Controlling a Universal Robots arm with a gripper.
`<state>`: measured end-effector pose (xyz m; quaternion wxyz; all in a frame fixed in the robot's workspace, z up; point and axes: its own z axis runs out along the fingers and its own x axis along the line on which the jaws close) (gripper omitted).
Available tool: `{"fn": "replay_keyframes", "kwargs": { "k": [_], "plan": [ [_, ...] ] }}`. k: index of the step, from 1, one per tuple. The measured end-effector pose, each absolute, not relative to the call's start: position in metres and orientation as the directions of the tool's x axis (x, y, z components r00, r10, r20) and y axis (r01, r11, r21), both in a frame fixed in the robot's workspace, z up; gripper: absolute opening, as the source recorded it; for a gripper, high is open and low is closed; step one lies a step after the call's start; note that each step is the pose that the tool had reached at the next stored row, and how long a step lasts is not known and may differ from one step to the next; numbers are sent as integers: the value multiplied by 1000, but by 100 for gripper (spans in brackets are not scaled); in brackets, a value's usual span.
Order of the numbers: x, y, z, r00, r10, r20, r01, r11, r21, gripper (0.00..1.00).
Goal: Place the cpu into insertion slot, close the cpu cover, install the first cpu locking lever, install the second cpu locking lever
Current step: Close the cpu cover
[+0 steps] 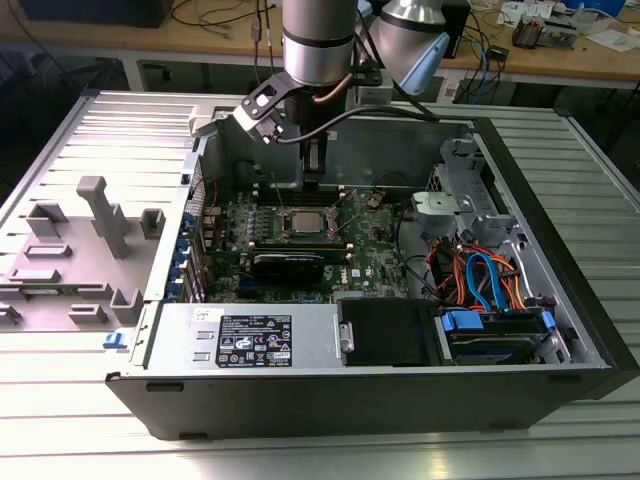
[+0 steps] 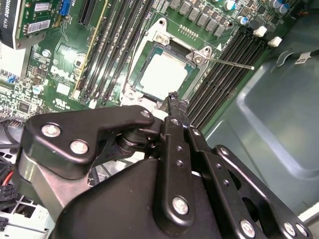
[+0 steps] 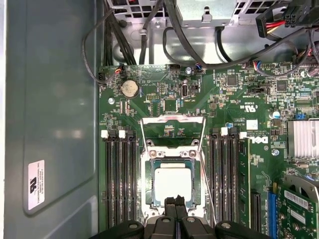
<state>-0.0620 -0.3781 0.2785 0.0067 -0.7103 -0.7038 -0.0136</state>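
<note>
The cpu (image 3: 172, 183) lies flat in the motherboard socket, its pale silver top showing. The cpu cover (image 3: 149, 164) is a thin silvery frame tilted up beside it. In the second wrist view the cpu (image 2: 164, 74) sits just beyond my gripper (image 2: 174, 98), whose black fingers are pressed together with nothing between them. A thin wire locking lever (image 2: 229, 62) sticks out sideways from one socket corner, unlatched. In the first wrist view my gripper (image 3: 175, 201) hovers at the socket's edge. In the exterior view my gripper (image 1: 315, 172) hangs over the socket (image 1: 305, 222).
The open computer case (image 1: 560, 330) lies on a slatted metal table. Memory slots (image 3: 119, 179) flank the socket on both sides. A black expansion card (image 1: 288, 265) sits in front of the socket, with cables (image 1: 480, 275) and a drive bay towards the exterior view's right. A grey fixture (image 1: 95, 215) stands on the exterior view's left.
</note>
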Motion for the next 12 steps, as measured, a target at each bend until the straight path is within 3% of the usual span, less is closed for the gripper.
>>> {"fn": "replay_keyframes", "kwargs": {
  "k": [12],
  "plan": [
    [-62, -377, 284, -26, 999, 28, 1000, 26, 10, 11]
  ]
}}
